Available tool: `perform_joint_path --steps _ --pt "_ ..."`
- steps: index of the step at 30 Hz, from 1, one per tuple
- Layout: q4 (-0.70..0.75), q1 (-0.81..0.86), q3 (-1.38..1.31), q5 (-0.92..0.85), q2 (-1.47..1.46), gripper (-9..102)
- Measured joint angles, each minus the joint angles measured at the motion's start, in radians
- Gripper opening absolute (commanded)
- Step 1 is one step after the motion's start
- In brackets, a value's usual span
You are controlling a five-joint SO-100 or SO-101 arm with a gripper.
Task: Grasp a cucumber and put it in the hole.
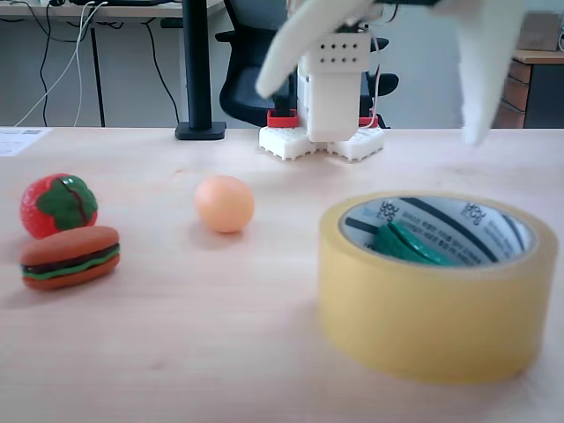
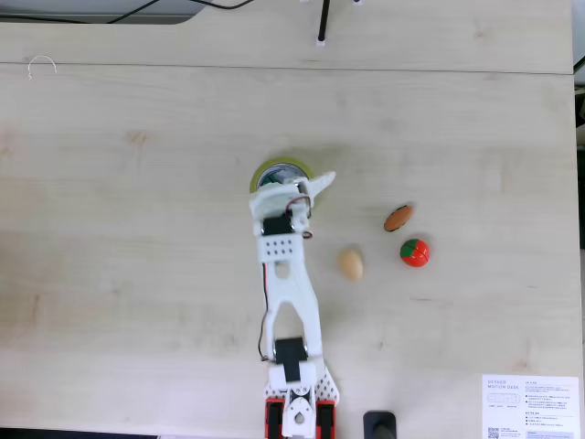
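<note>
Office or lab workroom, by all signs. Pale wood-grain desk as landmark. Behind desk's far edge: black swivel office chair, black monitor-stand pole on flat foot, second desk with dark cables hanging beneath, wooden cabinet at right. On desk's corner: printed sheet with QR code. White arm's base mounted at desk's edge. Plain light wall beyond chair.
</note>
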Motion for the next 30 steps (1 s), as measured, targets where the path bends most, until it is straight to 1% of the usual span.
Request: perform_joint_path --steps 6,14,20,22,25,28,30 --pt "0.000 0.048 0.170 0.000 0.202 42" --pt "0.000 0.169 0.526 0.000 0.594 37" --pt "0.021 0.247 0.755 0.000 0.910 30" --pt "0.046 0.268 0.836 0.000 1.032 27" --pt "0.071 0.299 0.963 0.000 1.227 19" --pt "0.132 0.350 1.095 0.000 1.468 17" --pt "0.204 0.385 1.150 0.000 1.614 16"
